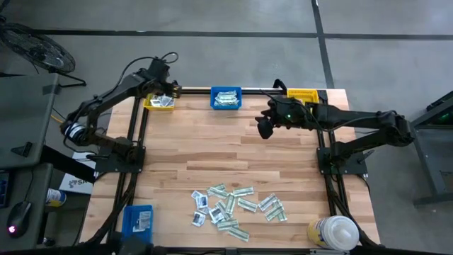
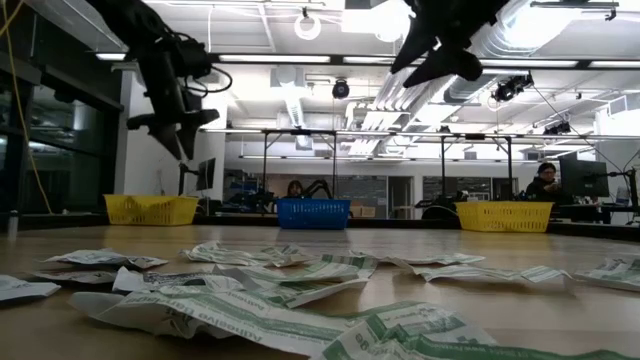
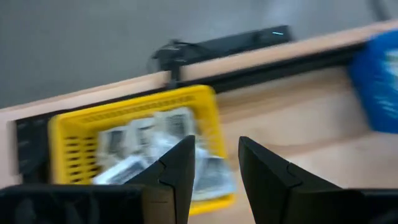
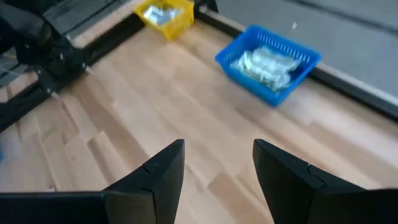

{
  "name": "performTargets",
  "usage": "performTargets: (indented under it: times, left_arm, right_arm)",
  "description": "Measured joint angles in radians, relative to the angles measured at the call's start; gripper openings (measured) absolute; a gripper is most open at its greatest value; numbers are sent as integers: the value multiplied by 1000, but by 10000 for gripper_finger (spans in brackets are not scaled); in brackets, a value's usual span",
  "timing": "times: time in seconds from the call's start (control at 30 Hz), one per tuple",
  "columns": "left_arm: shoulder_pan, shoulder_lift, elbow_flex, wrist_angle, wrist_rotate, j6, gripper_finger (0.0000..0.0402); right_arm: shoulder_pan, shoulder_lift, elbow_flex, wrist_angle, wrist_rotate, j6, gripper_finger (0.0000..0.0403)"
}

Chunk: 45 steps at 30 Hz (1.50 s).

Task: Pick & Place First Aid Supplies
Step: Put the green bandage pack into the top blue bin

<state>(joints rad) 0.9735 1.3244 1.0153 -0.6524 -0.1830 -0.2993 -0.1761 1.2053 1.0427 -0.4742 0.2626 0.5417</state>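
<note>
The first aid supplies (image 1: 237, 205) were mostly still in a loose heap around 6 o'clock on the table (image 1: 233, 145), little flat paper packets, some squarish white with dark marks, some narrow pale green-and-white strips. From the low view they looked crinkly and curled at the edges, overlapping each other a lot.

My guess is these things weigh basically nothing and flex like any paper sachet, so they'd slide on the smooth wood and more than one could come up in a pinch. I'd go for a lifted edge or a packet sitting on top of another, since a flat one gives the fingers nothing to get under.

The left gripper (image 3: 214, 171) hung over the yellow bin (image 1: 159, 103) at about 11 o'clock, jaws parted with nothing between them; that bin, a plastic mesh basket, had white packets in it. The right gripper (image 4: 217, 168) was up in the air around 1 o'clock, jaws about half open and empty, facing toward the blue bin (image 1: 226, 98) at 12, which held green strips. Another yellow bin (image 1: 303, 95) sat at 1 o'clock, partly behind that arm, so I couldn't see its contents.

A white-capped bottle (image 1: 333, 232) stood at 5 o'clock, and a second blue bin (image 1: 138, 219) at 7.
</note>
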Motion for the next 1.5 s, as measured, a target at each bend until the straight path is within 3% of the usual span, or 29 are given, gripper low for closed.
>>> performTargets:
  times: [0.27, 0.6, 0.83, 1.17, 1.5]
  left_arm:
    - [-90, -61, 0, -5, 187, 61, 122]
    - [-356, -144, 0, -1, 199, 34, 122]
    - [-598, -146, 0, 7, 124, -67, 122]
    - [-958, -121, -81, 208, -26, -245, 122]
    - [-1183, -13, -102, 259, -124, -427, 122]
  right_arm:
    - [40, 0, -82, -9, -92, 97, 185]
    - [175, 0, -167, -41, -182, 277, 185]
    - [300, 0, -261, -44, -217, 418, 185]
    - [509, 0, -382, -6, -216, 632, 185]
    - [686, 0, -463, 148, -204, 703, 185]
